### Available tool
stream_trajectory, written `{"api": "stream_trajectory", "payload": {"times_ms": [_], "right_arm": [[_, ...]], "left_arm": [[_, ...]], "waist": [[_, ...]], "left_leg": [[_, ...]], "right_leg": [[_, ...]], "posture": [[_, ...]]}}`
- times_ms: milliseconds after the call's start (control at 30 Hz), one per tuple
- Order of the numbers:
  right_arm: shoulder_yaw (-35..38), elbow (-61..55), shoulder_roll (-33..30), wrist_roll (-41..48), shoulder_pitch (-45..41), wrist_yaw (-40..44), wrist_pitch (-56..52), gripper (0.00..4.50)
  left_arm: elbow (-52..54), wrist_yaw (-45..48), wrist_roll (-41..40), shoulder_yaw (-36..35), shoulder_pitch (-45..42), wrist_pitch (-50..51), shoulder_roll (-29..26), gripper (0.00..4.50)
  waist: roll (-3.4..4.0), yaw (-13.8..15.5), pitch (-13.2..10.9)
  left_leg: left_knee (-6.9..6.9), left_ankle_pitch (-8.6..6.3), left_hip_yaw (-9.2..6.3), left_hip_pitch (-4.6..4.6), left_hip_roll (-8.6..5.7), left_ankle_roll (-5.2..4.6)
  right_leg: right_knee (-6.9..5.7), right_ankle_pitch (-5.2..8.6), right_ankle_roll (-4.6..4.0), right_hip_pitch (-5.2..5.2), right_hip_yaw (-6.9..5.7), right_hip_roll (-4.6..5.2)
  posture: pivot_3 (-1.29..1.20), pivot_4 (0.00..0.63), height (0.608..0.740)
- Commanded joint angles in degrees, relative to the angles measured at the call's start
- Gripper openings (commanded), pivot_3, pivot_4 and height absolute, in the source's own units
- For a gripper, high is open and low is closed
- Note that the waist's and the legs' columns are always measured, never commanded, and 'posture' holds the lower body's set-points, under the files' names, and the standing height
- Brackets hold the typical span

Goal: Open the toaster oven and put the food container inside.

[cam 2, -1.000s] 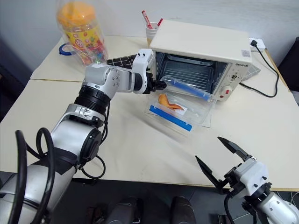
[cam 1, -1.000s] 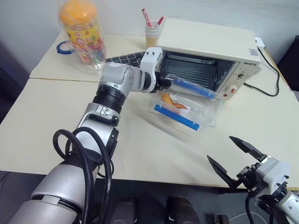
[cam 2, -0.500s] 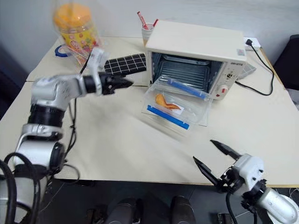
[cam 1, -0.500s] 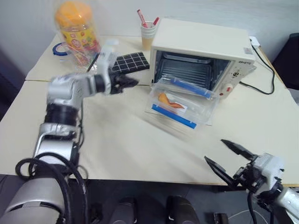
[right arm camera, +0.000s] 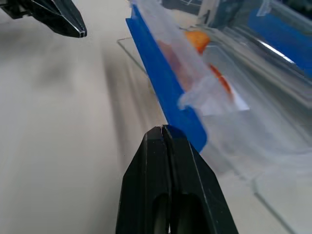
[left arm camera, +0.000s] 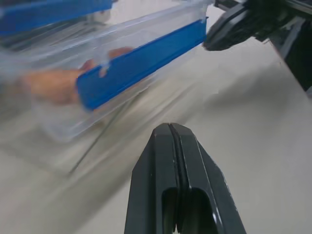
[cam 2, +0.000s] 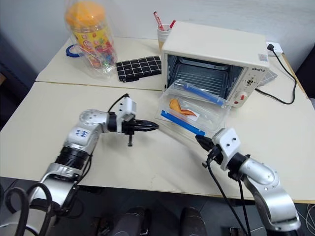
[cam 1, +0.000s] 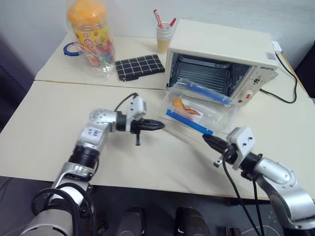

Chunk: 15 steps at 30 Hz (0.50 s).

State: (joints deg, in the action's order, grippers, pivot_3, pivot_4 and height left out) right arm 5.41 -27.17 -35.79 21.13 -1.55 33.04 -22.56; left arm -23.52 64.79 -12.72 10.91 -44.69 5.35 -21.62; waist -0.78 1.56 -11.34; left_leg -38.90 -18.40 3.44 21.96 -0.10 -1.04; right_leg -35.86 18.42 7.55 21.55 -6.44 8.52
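Note:
The cream toaster oven [cam 1: 221, 42] stands at the back right with its glass door [cam 1: 224, 129] dropped flat. The clear food container [cam 1: 199, 105], with blue clips and orange food inside, rests tilted on that door, its far side at the oven mouth. My left gripper [cam 1: 160, 125] is shut and empty, pointing at the container from a short way to its left, low over the table. My right gripper [cam 1: 205, 139] is also shut and empty, its tip just in front of the near blue clip [right arm camera: 165, 92]. In the left wrist view the shut fingertips [left arm camera: 170, 134] face that clip [left arm camera: 141, 63].
A tall orange-lidded jar [cam 1: 91, 34], a blue tape ring [cam 1: 73, 47], a black grid mat [cam 1: 139, 66] and a paper cup [cam 1: 165, 35] stand at the back left of the table. A black power cable [cam 1: 280, 93] trails from the oven's right side.
My left gripper has drawn back from the container toward me and shut. My right gripper has moved forward to the container's near clip and shut.

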Motion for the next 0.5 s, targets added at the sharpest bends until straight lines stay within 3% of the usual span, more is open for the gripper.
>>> {"api": "stream_trajectory", "payload": {"times_ms": [33, 167, 500], "right_arm": [[1.8, 1.7, -1.5, -0.7, -3.3, 0.4, -0.7, 0.02], [1.4, 7.6, -2.5, -3.0, -8.0, 1.3, 1.9, 0.02], [0.3, 26.3, -1.4, -8.6, -20.4, 3.0, 11.7, 0.02]], "left_arm": [[-1.7, -6.8, 2.0, -1.2, -2.1, -2.6, 3.9, 0.00], [-5.2, -14.0, 3.4, -2.5, -4.6, -3.0, 8.6, 0.00], [-19.5, -26.4, 6.3, -5.7, -12.5, -8.3, 14.5, 0.00]], "waist": [[0.00, -0.1, 0.0], [0.00, -0.1, 0.0], [0.00, -0.2, 0.0]], "left_leg": [[-0.05, 0.00, 0.02, 0.07, 0.00, 0.00], [-0.17, 0.00, -0.01, 0.22, -0.01, -0.01], [-0.18, 0.00, -0.06, 0.27, -0.06, -0.03]], "right_leg": [[0.00, 0.00, 0.00, 0.01, -0.09, 0.00], [-0.02, -0.01, 0.01, 0.04, -0.22, 0.02], [-0.01, -0.02, 0.03, 0.04, -0.31, 0.03]], "posture": [[0.00, 0.150, 0.740], [0.00, 0.150, 0.740], [0.00, 0.150, 0.740]]}}
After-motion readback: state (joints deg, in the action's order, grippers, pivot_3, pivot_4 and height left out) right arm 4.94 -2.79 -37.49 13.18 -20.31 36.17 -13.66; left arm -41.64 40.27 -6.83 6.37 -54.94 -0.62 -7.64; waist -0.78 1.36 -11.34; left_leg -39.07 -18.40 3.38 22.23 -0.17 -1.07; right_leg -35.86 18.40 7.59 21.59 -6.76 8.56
